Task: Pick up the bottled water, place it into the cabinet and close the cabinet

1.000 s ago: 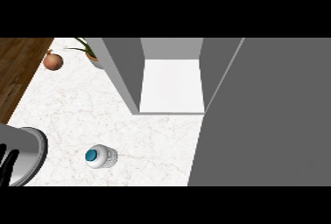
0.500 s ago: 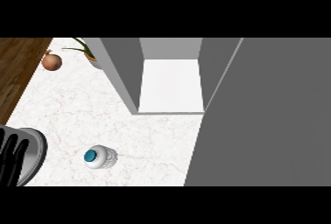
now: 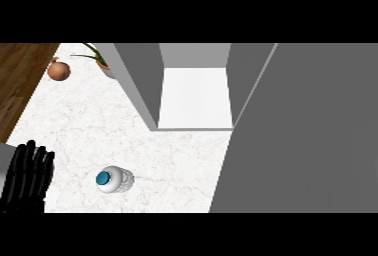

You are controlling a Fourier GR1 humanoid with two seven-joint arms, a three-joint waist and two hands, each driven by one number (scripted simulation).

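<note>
The bottled water point(image 3: 114, 179) stands upright on the white marble counter point(image 3: 96, 125), seen from above as a white round body with a blue cap. My left hand point(image 3: 28, 175) shows at the lower left edge, fingers straight and pointing up, open, a short way left of the bottle and not touching it. The cabinet point(image 3: 196, 95) stands open at the top middle, its white inner shelf bare. Its grey door point(image 3: 303, 130) swings out and fills the right side. My right hand is not in view.
An onion point(image 3: 59, 70) lies at the counter's far left corner beside green plant leaves point(image 3: 96, 56). Dark wood floor point(image 3: 18, 80) runs along the counter's left edge. The open door hides the counter's right part.
My left hand has risen further into view at the lower left, its fingers now straighter and nearer the bottle. The bottle and cabinet have not moved.
</note>
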